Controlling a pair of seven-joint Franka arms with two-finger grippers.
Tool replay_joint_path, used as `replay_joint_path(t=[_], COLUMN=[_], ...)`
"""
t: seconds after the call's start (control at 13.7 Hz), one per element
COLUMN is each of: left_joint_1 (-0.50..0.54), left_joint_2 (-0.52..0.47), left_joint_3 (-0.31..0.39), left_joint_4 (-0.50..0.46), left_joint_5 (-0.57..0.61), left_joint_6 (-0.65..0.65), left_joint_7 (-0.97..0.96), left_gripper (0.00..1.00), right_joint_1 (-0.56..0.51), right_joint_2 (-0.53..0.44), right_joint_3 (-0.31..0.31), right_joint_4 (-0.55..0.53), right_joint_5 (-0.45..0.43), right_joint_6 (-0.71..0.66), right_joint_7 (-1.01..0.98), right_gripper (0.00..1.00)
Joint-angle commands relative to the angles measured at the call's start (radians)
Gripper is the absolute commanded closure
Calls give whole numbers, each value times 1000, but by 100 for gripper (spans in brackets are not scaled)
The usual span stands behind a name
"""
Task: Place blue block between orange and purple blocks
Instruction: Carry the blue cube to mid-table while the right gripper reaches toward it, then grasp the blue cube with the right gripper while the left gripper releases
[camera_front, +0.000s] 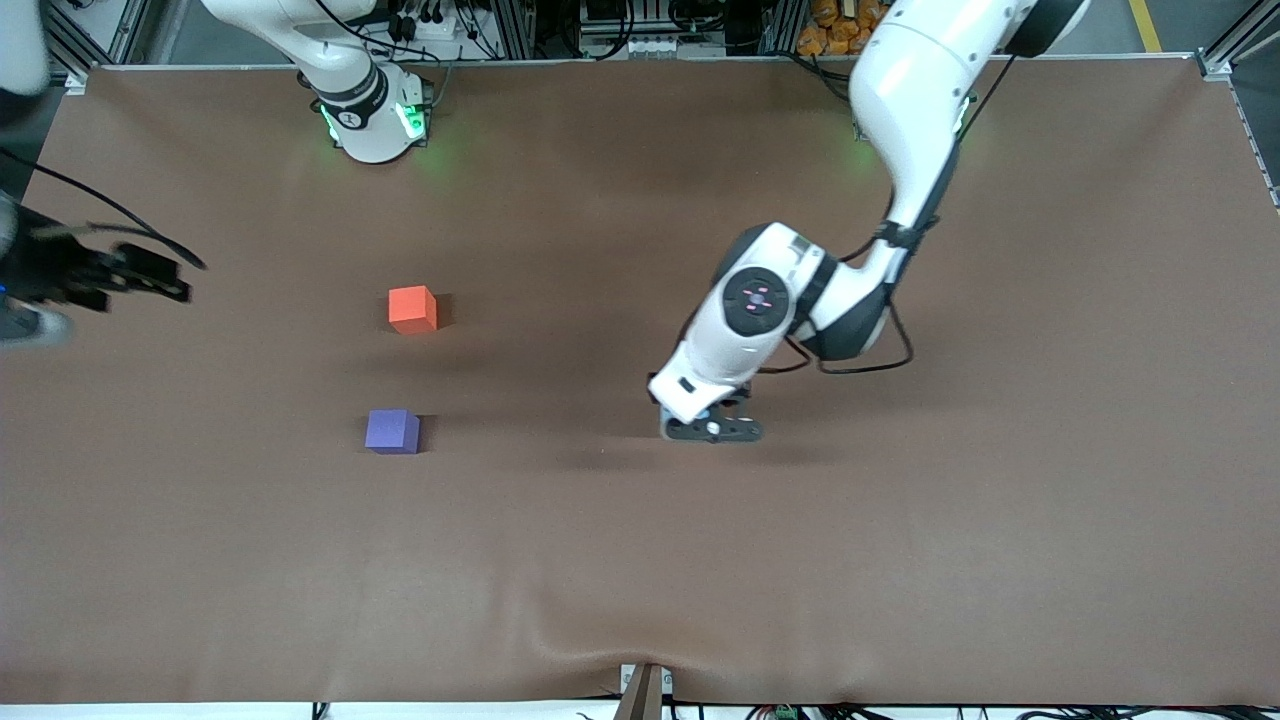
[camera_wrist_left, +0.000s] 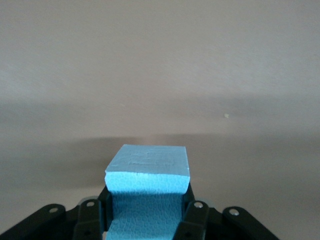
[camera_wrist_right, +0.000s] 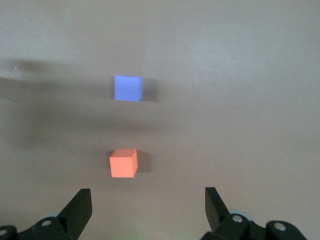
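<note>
Between left gripper (camera_wrist_left: 147, 222) fingers, blue block (camera_wrist_left: 147, 172).

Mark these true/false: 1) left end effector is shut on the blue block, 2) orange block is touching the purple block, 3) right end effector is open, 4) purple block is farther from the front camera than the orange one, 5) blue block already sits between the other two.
1) True. The left end effector is shut on the blue block.
2) False. The orange block and purple block stand apart, with bare table between them.
3) True. The right end effector is open and holds nothing.
4) False. The purple block is nearer to that camera.
5) False. It is in the left end effector, toward the left arm's end of the table.
</note>
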Motion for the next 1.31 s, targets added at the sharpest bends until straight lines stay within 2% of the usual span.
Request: replay_joint_path(t=[0.0, 0.22, 0.44, 0.51, 0.58, 0.73, 0.95, 1.09, 1.24], left_joint_1=[-82, -140, -190, -196, -202, -202, -193, -168, -87], left_joint_2=[75, 126, 168, 173, 170, 155, 82, -13, -122], left_joint_3=[15, 16, 23, 24, 26, 27, 52, 81, 82], left_joint_4=[109, 129, 129, 128, 126, 126, 121, 112, 98], left_joint_5=[-19, -19, -19, -18, -18, -13, 17, 50, 48], left_joint_6=[-26, -17, -6, 4, 4, 1, -41, -148, -276], left_joint_7=[-97, -101, -105, -105, -108, -127, -119, -111, -111], left_gripper=[100, 100, 100, 85, 1, 0, 0, 0, 0], right_joint_1=[15, 99, 147, 170, 187, 196, 239, 288, 352], right_joint_2=[54, 103, 137, 140, 143, 150, 150, 152, 158], right_joint_3=[-4, -6, -4, -6, -6, -6, -6, -4, -4], right_joint_4=[14, 16, 13, 6, 2, -26, -134, -206, -248], right_joint_5=[64, 64, 72, 73, 72, 73, 73, 79, 84], right_joint_6=[26, 28, 50, 67, 80, 98, 198, 265, 339], right_joint_7=[-12, 1, 99, 113, 128, 151, 152, 174, 246], right_gripper=[0, 0, 0, 0, 0, 0, 0, 0, 0])
